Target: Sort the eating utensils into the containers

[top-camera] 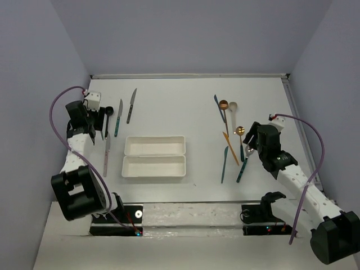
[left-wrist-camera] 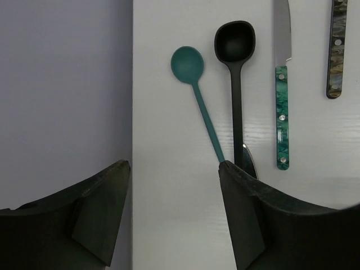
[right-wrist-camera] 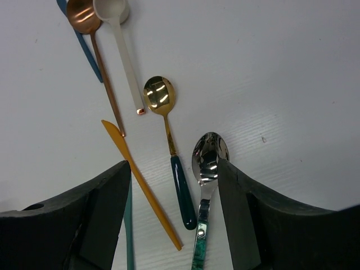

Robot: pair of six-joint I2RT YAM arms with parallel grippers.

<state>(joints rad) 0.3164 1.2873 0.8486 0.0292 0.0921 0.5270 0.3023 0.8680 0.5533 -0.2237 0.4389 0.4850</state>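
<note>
Two white trays lie side by side mid-table, with nothing in them. By the left wall lie a teal spoon, a black spoon, a teal-handled knife and a dark-handled knife. My left gripper is open and empty over bare table, its right finger covering the ends of both spoon handles. My right gripper is open over a silver spoon, a gold spoon with a dark blue handle and an orange knife.
A copper spoon, a cream spoon and a blue knife lie beyond the right gripper, and a teal knife lies beside it. A long pale knife lies left of the trays. The left wall stands close to the left gripper.
</note>
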